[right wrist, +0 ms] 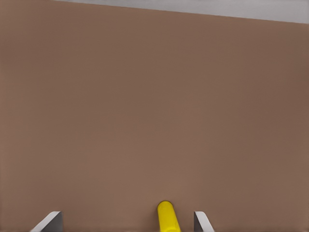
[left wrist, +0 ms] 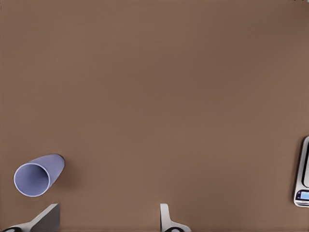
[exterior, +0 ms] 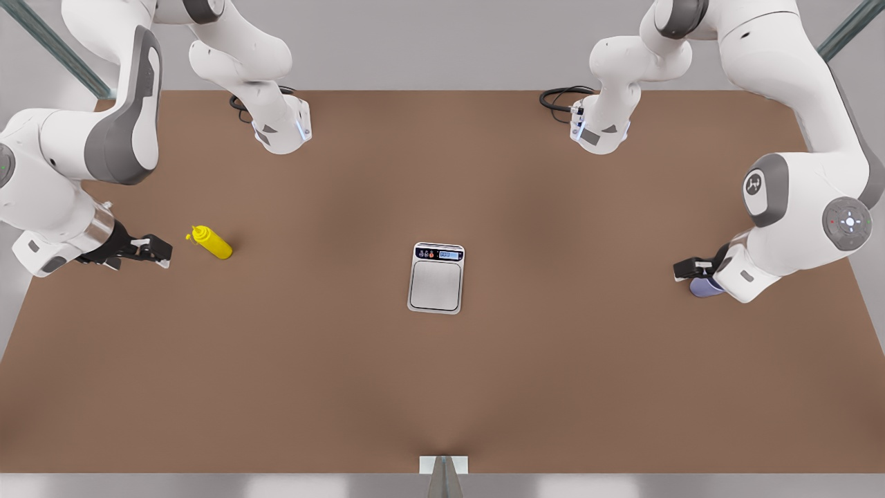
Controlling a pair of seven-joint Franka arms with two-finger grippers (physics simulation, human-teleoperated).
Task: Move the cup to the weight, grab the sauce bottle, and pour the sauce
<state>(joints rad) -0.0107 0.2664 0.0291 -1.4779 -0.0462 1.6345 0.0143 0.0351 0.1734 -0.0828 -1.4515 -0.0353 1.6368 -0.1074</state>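
Note:
The yellow sauce bottle [exterior: 213,243] lies on the brown table at the front view's left, its nozzle pointing toward my right gripper [exterior: 155,250], which hovers just beside it. The right wrist view shows that gripper [right wrist: 125,223] open, with the bottle's end [right wrist: 167,217] between the fingertips' lines. The silver scale [exterior: 437,283] sits in the middle with its plate bare. At the front view's right, my left gripper [exterior: 691,268] is over the lavender cup [exterior: 705,287]. It is open [left wrist: 106,222], and the cup [left wrist: 38,174] stands just off one finger. The scale's edge [left wrist: 303,179] shows farther away.
Both arm bases [exterior: 280,128] [exterior: 600,131] with black cables stand at the table's back edge. A small metal bracket [exterior: 443,465] sits at the middle of the front edge. Bare brown tabletop stretches between the scale and my left gripper.

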